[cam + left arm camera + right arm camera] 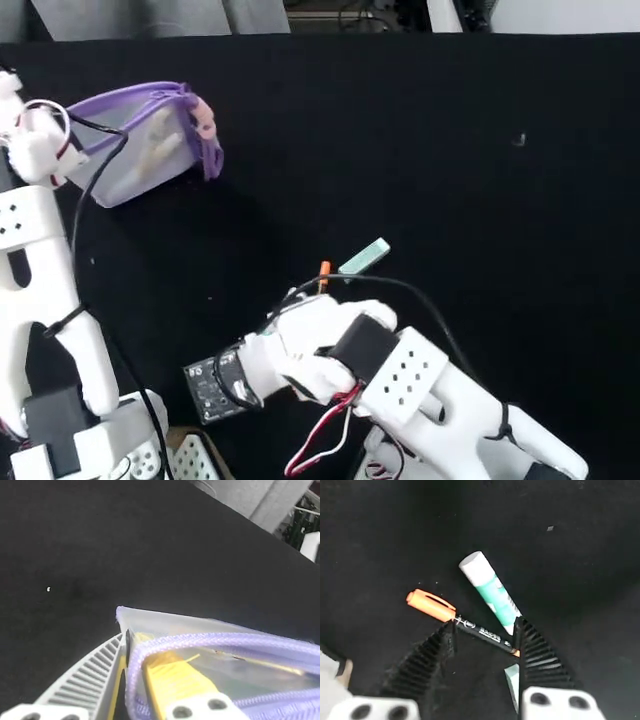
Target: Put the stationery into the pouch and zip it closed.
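A clear pouch with a purple zip hangs tilted at the table's far left, mouth open, with pale items inside. My left gripper is shut on its rim, the yellow finger inside and the grey one outside. Near the table's front middle lies a black pen with an orange cap, and a green-and-white glue stick touches it. My right gripper is open just above the pen, one black finger on each side of its barrel. In the high view the pen's orange end and a small pale green object peek out beyond the right arm.
Black cloth covers the whole table. A small pale green object lies under the right gripper's finger. Cables loop from both arms, and open room lies to the right and between the pouch and the pen.
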Robot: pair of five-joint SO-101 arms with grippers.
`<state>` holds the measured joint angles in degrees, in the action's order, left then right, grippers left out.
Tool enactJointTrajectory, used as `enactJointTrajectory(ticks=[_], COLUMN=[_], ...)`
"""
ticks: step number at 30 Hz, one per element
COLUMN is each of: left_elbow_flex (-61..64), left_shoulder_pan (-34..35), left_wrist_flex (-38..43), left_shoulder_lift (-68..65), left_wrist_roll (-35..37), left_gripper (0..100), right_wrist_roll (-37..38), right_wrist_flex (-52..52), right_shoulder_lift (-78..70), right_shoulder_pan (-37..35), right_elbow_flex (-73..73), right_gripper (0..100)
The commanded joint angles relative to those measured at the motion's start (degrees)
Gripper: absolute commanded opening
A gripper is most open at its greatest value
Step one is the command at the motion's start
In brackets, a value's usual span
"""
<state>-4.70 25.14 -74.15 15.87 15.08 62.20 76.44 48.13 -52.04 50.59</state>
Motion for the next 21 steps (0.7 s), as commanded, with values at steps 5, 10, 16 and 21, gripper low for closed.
enactJointTrajectory(ticks=[5,10,16,21], left_elbow_flex=[-0.2,-0.1,0.0,0.0], left_shoulder_pan=[2.2,2.2,1.9,2.1], left_wrist_flex=[1.9,1.9,1.9,1.9], left_shoulder_lift=[0.2,0.2,0.1,0.1], left_wrist_roll=[0.4,0.4,0.4,0.4], left_gripper=[3,3,3,3], right_wrist_roll=[0.9,0.8,0.8,0.6], right_wrist_flex=[-8.3,-15.4,-19.5,-25.0], right_shoulder_lift=[-8.6,-20.7,-31.3,-37.8], right_shoulder_pan=[-0.6,-0.6,-0.6,-0.4], right_elbow_flex=[1.0,0.1,-2.4,-2.7], right_gripper=[17.5,17.5,17.5,17.5])
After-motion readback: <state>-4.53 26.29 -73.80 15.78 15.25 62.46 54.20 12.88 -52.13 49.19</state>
